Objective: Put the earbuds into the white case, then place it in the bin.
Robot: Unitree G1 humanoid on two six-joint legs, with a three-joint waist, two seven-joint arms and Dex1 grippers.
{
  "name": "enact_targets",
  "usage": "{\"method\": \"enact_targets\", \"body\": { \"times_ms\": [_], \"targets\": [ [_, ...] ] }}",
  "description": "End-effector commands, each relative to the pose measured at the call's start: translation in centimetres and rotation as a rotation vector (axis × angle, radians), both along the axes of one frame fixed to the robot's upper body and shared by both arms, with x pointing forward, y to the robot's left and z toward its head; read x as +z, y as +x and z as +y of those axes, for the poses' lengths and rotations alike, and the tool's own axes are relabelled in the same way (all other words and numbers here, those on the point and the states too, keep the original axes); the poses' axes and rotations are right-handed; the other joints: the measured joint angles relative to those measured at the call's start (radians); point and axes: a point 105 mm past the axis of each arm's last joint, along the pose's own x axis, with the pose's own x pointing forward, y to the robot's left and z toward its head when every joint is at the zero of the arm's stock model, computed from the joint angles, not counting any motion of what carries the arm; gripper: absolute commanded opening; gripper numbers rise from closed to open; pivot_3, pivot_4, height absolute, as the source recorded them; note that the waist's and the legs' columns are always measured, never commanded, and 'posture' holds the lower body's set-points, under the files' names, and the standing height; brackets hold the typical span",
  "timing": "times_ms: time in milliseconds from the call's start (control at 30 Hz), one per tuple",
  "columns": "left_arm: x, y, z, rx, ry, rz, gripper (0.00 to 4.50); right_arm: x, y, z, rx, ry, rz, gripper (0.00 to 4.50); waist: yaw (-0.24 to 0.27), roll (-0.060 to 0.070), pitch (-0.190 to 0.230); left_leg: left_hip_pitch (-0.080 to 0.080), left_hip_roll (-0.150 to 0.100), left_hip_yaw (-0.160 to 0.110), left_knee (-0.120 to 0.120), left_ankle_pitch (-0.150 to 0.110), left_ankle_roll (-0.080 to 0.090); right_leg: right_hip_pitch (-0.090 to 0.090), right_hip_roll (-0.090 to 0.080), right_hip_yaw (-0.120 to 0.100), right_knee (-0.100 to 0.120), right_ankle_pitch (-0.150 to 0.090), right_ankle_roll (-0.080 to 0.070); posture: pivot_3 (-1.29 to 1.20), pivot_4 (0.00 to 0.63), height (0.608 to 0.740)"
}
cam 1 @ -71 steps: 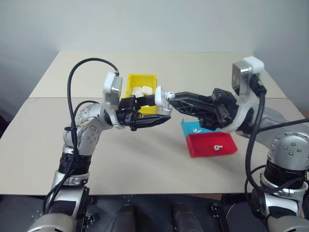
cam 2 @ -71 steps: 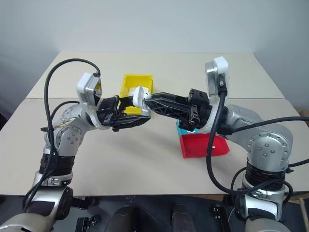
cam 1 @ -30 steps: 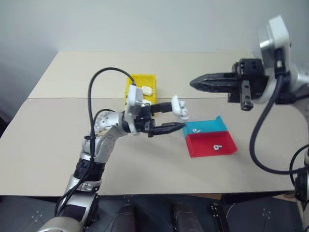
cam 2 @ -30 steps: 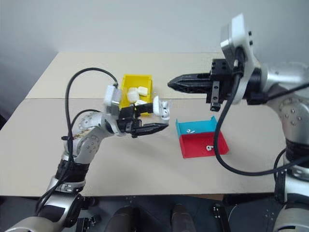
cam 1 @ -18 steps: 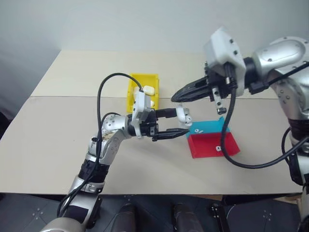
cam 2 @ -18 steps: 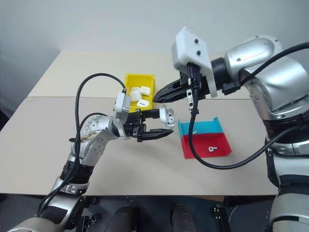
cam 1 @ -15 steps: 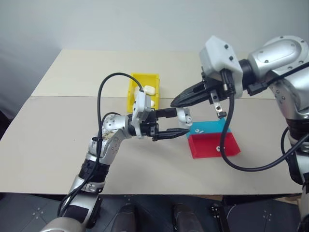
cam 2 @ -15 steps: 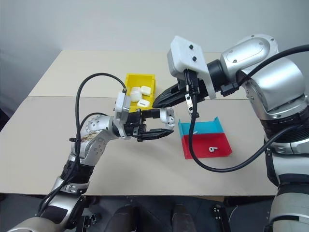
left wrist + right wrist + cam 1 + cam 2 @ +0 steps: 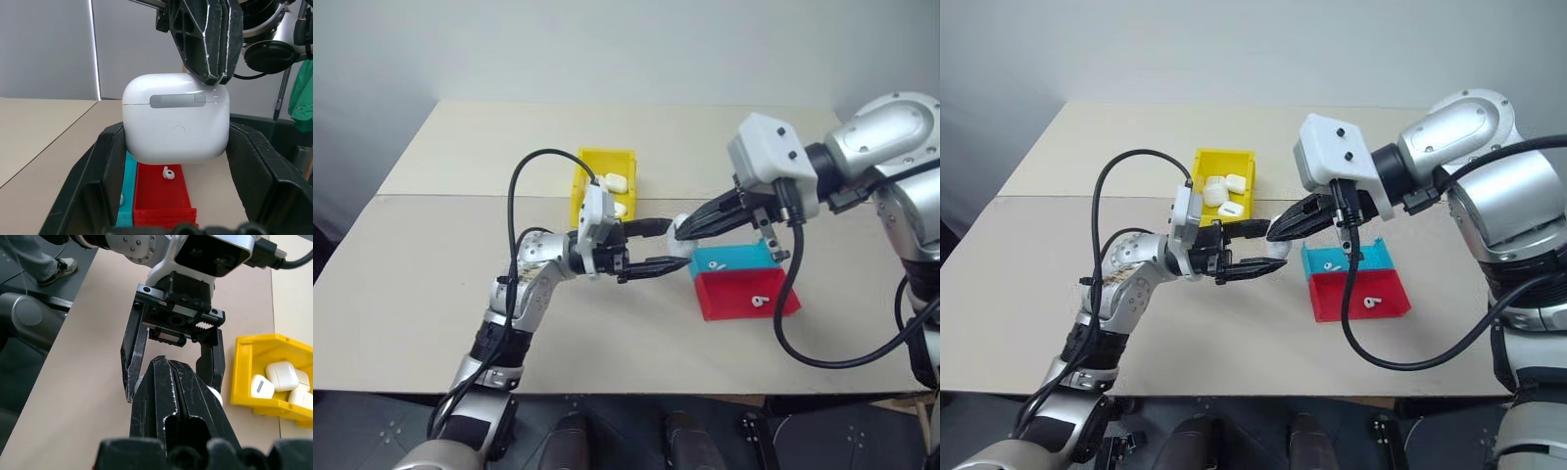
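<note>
The white case (image 9: 176, 120) is held above the table, clamped by its 2 sides between the fingers of the left gripper (image 9: 668, 247), lid apparently closed. The glossy rounded shell is judged light, rigid and slippery; a grip across the flat sides is preferred. The right gripper (image 9: 1278, 230), fingers pressed together and empty, is set against the case top. 2 earbuds are counted: 1 in the blue tray (image 9: 754, 258), 1 in the red tray (image 9: 734, 297). About 3 similar cases are seen in the bin (image 9: 1201, 158).

We see a glossy white plastic case (image 9: 176, 120), matt black claw fingers (image 9: 105, 181), and a matt tabletop (image 9: 431, 294).
</note>
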Motion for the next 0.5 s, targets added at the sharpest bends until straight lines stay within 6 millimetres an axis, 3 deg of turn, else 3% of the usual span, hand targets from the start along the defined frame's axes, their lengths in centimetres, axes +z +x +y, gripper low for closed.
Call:
{"method": "enact_targets", "body": {
  "times_ms": [33, 167, 267, 433, 500],
  "targets": [
    [2.7, -0.5, 0.6, 0.017, -0.085, -0.108, 2.78, 1.1, 0.2, -1.0, -0.081, 0.081, -0.004, 0.01, 0.0, 0.0, 0.0, 0.0, 0.0, 0.0, 0.0, 0.0, 0.0, 0.0, 0.0, 0.0, 0.0, 0.0, 0.0, 0.0, 0.15, 0.74],
    [3.4, 0.3, 1.0, 0.134, -0.117, -0.118, 2.78, 3.7, 0.5, -1.3, -0.156, 0.313, -0.035, 0.01, 0.001, 0.0, 0.0, 0.0, 0.0, 0.0, 0.0, 0.0, 0.0, 0.0, 0.0, 0.0, 0.0, 0.0, 0.0, 0.0, 0.15, 0.74],
    [4.6, 3.3, 1.5, 0.411, -0.169, -0.07, 2.78, 5.7, 1.4, -2.5, -0.289, 0.578, -0.038, 0.01, 0.002, 0.0, 0.0, 0.0, 0.0, -0.001, 0.0, 0.0, 0.0, 0.001, 0.0, 0.0, 0.001, 0.0, 0.0, 0.0, 0.15, 0.74],
    [6.6, 7.7, 4.5, 0.826, -0.287, -0.009, 2.78, 3.1, 1.2, -3.8, -0.426, 0.627, -0.025, 0.01, 0.02, -0.001, 0.0, -0.001, -0.001, -0.003, 0.001, 0.0, 0.0, 0.002, -0.001, -0.002, -0.001, 0.001, 0.001, 0.0, 0.15, 0.74],
    [7.0, 8.9, 5.3, 0.916, -0.315, 0.013, 2.78, 1.9, 1.2, -3.7, -0.463, 0.628, -0.023, 0.01, 0.018, -0.001, 0.0, -0.001, -0.001, -0.003, 0.001, 0.0, 0.0, 0.001, -0.001, -0.001, 0.0, 0.001, 0.001, 0.0, 0.15, 0.74]
  ]
}}
